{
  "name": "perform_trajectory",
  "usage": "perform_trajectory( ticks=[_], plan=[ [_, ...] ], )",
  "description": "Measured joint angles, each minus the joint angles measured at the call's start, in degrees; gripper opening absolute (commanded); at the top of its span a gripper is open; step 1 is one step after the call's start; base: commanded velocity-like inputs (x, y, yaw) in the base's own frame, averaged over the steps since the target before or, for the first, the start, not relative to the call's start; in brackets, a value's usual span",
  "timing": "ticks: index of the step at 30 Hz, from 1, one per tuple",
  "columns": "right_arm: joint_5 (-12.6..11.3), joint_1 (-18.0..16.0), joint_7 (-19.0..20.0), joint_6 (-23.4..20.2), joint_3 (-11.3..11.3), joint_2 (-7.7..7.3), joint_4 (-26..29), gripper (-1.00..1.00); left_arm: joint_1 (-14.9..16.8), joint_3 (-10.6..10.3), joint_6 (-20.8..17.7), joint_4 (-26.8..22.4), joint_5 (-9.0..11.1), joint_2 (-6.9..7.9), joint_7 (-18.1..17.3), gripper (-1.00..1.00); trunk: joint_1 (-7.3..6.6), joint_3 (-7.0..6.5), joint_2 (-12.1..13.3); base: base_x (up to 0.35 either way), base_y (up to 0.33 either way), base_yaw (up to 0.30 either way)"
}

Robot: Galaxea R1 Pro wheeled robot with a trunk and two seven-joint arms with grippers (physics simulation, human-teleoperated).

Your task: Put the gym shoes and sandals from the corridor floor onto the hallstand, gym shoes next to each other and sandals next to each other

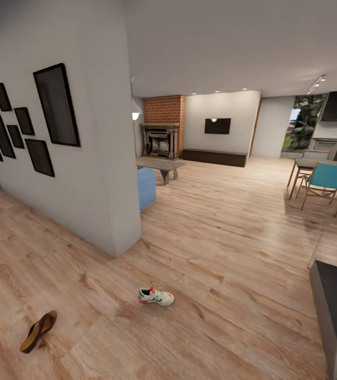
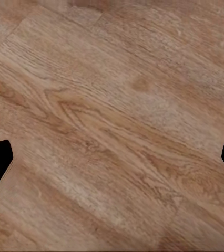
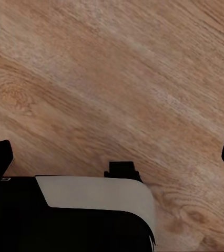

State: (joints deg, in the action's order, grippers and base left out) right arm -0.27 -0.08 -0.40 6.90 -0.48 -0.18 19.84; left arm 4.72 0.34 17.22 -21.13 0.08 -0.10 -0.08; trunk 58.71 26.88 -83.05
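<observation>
Nothing is racked yet, I judge: one gym shoe (image 1: 156, 297) and one sandal (image 1: 38, 331) lie apart on the corridor floor (image 1: 231, 232). My left gripper (image 2: 112, 155) and right gripper (image 3: 112, 155) hang spread wide, holding nothing.

your head camera stands high and looks forward and down along the corridor floor (image 1: 205, 274) toward the far living room. your two wrist cameras look straight down at the same plank floor from close. all three views share this floor; the right wrist view also catches the robot's body (image 3: 91, 215).
</observation>
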Motion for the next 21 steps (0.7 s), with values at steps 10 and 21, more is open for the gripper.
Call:
perform_trajectory(
  ticks=[10, 21],
  plan=[
    [0.0, 0.0, 0.0, 0.0, 0.0, 0.0, 0.0, 1.0, 0.0, 0.0, 0.0, 0.0, 0.0, 0.01, 0.0, 1.0, 0.02, 0.0, 0.0, 0.082, 0.221, -0.106],
    [0.0, 0.0, 0.0, 0.0, 0.0, 0.0, 0.0, 1.0, 0.0, 0.0, 0.0, 0.0, 0.0, 0.02, 0.0, 1.0, 0.02, 0.0, 0.0, 0.002, 0.301, -0.002]
  ],
)
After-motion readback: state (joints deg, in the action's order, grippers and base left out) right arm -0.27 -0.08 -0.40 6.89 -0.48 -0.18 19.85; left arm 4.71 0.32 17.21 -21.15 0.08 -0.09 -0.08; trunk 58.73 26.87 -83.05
